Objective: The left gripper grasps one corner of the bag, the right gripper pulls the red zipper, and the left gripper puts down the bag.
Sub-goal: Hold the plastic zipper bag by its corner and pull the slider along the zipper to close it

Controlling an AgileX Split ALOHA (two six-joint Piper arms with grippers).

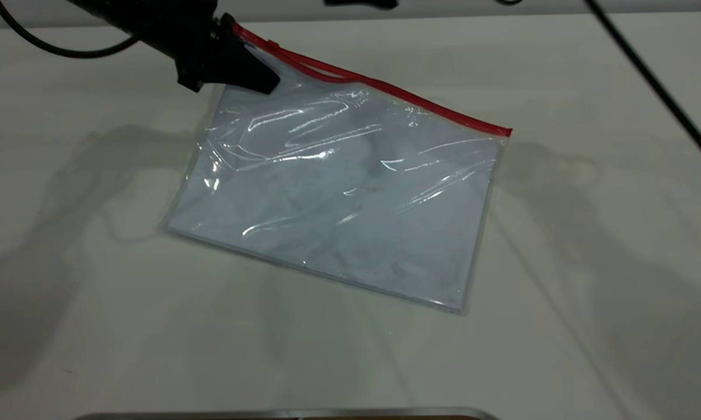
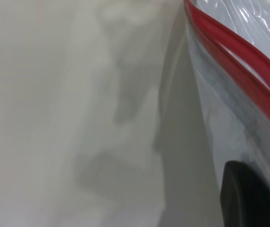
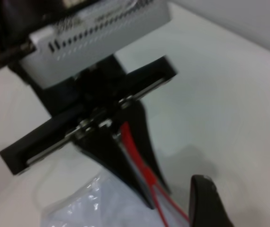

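The clear bag with pale blue-white sheets lies slanted on the white table, its far left corner lifted. My left gripper is shut on that corner of the bag, where the red zipper ends. Beside the jaws the zipper's two red strands stand apart. The left wrist view shows the red zipper and one dark finger. The right wrist view shows the left gripper clamped on the red zipper. My right gripper is open and empty close to it, out of the exterior view.
The white table lies under the bag. A black cable runs across its far right and another curves at the far left. A metal edge shows at the table's front.
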